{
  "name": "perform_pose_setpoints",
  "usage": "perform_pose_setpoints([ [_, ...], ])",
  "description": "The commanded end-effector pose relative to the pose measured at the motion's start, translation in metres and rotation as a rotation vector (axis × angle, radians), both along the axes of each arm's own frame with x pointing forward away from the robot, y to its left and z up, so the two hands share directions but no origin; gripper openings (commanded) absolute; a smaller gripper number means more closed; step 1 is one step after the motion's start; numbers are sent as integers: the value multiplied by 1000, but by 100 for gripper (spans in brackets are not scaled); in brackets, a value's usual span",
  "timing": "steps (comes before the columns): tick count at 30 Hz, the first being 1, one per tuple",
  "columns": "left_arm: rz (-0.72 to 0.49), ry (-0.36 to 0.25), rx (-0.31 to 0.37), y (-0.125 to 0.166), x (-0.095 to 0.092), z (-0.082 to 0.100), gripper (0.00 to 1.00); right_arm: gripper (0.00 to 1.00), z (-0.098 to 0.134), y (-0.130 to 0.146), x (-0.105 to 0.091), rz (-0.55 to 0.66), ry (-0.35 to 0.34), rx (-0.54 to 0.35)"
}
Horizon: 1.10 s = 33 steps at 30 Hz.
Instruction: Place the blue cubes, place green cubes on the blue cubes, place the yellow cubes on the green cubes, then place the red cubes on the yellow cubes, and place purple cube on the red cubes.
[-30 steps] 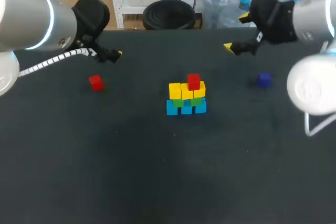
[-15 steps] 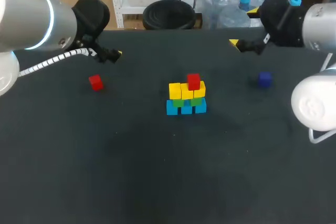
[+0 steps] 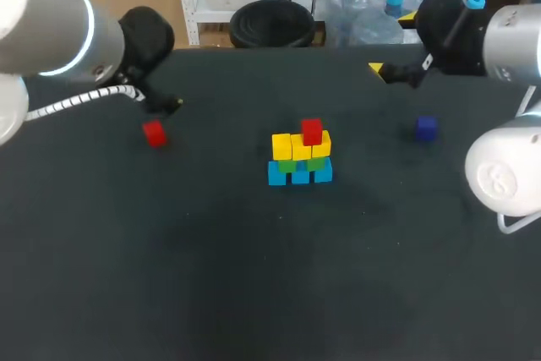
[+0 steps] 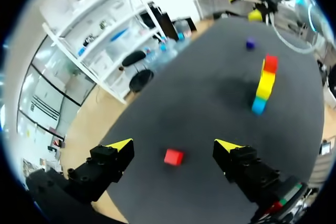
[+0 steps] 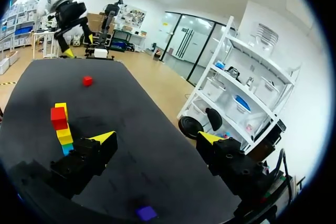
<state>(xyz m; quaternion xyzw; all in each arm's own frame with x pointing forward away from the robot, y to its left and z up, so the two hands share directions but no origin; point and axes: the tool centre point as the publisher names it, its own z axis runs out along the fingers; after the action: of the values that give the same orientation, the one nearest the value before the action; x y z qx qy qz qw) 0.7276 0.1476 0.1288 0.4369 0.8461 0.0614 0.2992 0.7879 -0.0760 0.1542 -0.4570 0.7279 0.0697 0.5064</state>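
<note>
Lowered and drawn in since a second ago, the left claw now hangs close above the loose red cube, while the right claw has pulled back toward the far edge of the desk; none of the cubes has shifted. Both claws are spread wide and hold nothing, each with two black, blocky fingers ending in yellow wedge tips. From the left wrist, the loose red cube shows between the left claw's fingers, untouched by either, lying flat on the matte, dark desk. Well ahead of that claw stands the stack, built of small square-edged cubes with plain, flat-coloured faces. It has three blue cubes side by side at the base, green cubes showing as two patches above them, a row of yellow cubes that looks three wide, and a single top red cube sitting upright on the yellow row. That makes two red cubes in all, one stacked and one loose. One purple cube lies alone on the desk under and just short of the right claw, well apart from the stack, which stands ahead of that claw and off to one finger's side.
</note>
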Motion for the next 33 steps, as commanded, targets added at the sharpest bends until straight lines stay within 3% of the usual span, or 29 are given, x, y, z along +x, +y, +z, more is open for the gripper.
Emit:
perform_pose_setpoints([
  [1,7,142,110,9,19,-14,100,100,0,2,-2,-23,-9,-7],
  [6,112,186,145,27,35,-50,100,100,0,2,-2,-23,-9,-7],
  [10,95,219,148,28,42,-71,100,100,0,2,-2,-23,-9,-7],
  [13,56,278,154,29,47,-88,100,100,0,2,-2,-23,-9,-7],
  [18,-6,372,153,37,48,-100,100,100,0,2,-2,-23,-9,-7],
  [27,-158,465,182,49,48,-111,100,100,0,2,-2,-23,-9,-7],
  [33,-258,528,179,39,45,-118,100,100,0,2,-2,-23,-9,-7],
])
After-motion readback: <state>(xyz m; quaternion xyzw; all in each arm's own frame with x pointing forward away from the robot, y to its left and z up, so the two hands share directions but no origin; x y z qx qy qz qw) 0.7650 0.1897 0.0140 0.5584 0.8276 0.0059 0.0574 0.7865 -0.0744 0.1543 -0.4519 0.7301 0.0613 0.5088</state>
